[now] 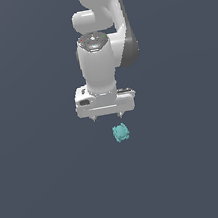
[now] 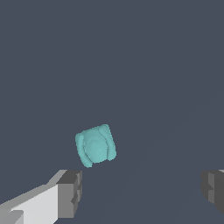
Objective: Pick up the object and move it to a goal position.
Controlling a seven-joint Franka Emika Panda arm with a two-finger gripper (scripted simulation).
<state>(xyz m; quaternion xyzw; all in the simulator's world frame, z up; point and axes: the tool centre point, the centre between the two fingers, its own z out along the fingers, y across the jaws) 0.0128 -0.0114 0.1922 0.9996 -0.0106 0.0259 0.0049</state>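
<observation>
The fingers (image 2: 70, 192) stand wide apart, but the blob (image 2: 96, 145) sits off-centre near one finger; dropping now risks knocking it aside.

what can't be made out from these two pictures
- Gap between object and the ground: neither view settles it; the plain dark ground shows no shadow or contact.
- Far finger: cut off by the wrist view's edge.
- Gripper fingers in the exterior view: only tiny stubs, hidden by the hand body.
- Goal position: no marker in either view.
- Arm base: cut off by the exterior view's top edge.
</observation>
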